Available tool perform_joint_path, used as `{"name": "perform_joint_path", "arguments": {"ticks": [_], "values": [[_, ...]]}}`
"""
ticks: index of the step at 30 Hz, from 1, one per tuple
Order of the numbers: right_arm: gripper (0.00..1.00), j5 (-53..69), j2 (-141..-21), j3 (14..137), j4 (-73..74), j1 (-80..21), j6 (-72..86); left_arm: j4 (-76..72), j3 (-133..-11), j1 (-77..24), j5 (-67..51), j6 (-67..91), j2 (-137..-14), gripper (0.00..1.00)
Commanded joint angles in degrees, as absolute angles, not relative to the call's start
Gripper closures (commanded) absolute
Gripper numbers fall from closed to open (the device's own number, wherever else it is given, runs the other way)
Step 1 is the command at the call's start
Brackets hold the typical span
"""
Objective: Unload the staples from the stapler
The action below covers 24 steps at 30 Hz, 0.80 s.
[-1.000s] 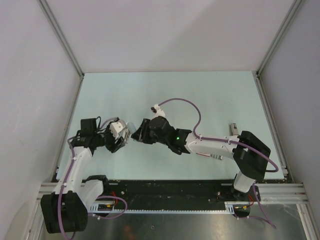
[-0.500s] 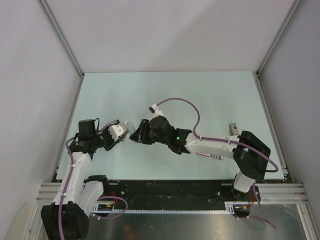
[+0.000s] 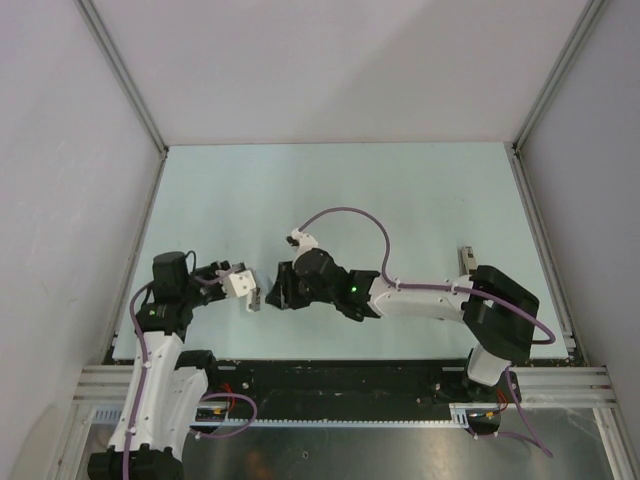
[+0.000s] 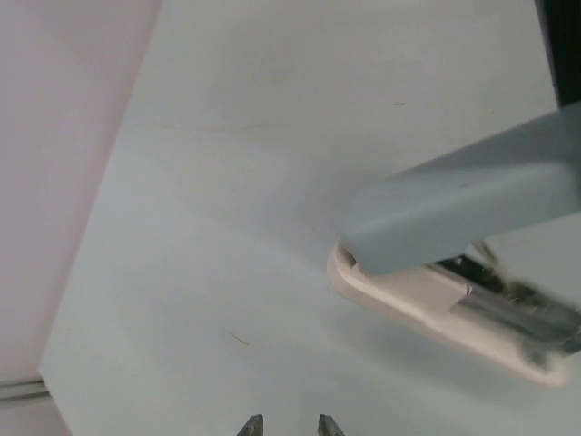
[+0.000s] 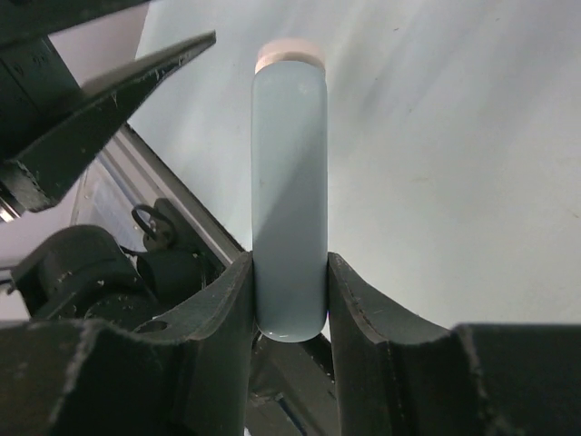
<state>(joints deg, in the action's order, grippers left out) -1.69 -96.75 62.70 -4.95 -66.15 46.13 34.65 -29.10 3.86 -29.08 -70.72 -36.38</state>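
Observation:
In the right wrist view my right gripper is shut on the stapler. Both fingers press the sides of its grey-blue top, and the beige tip points away. The left wrist view shows the stapler hinged open above the table, grey-blue top over beige base. A shiny metal strip sits in the gap, and I cannot tell staples from rail there. My left gripper hangs apart from the stapler, its tips a narrow gap apart with only table between them. From above, the left gripper faces the right gripper.
White walls and aluminium posts close in the pale green table. A small grey object lies beside the right arm's shoulder. A purple cable arches over the right wrist. The black base rail runs along the near edge.
The right gripper has shifted toward the near edge. The left gripper has drawn back from the stapler and its jaws have narrowed. The right gripper has kept its hold.

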Motion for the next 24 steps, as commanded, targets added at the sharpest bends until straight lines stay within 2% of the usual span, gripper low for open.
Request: {"name": "perform_joint_path", "arguments": {"ticks": [1,5,8,11,13,18,24], "values": [[1.0,-4.5,-96.4,62.7,-8.9,-68.1,42.9,33.1,-28.9,2.2,-29.2,-72.3,-34.2,0.65],[1.0,-7.4,-96.2,62.7,-10.5,-68.3,43.7,33.3,-32.6,1.6,-30.7,-61.5,-36.4,0.58],[1.0,-10.3,-95.6,62.6,-11.6,-68.3,43.7,34.7,-35.9,1.6,-33.3,-53.6,-39.6,0.44],[1.0,-14.5,-94.6,62.6,-11.4,-68.0,43.4,37.4,-38.9,1.6,-37.3,-48.8,-42.5,0.26],[1.0,-16.6,-94.0,62.7,-10.9,-67.5,43.2,38.9,-40.3,1.6,-40.1,-47.1,-43.9,0.19],[1.0,-18.4,-92.2,62.6,-10.2,-65.9,42.7,41.1,-42.0,1.6,-45.2,-45.7,-45.5,0.11],[1.0,-18.8,-89.8,62.7,-10.1,-65.3,42.5,43.0,-40.7,1.6,-46.0,-48.1,-47.5,0.1]]}}
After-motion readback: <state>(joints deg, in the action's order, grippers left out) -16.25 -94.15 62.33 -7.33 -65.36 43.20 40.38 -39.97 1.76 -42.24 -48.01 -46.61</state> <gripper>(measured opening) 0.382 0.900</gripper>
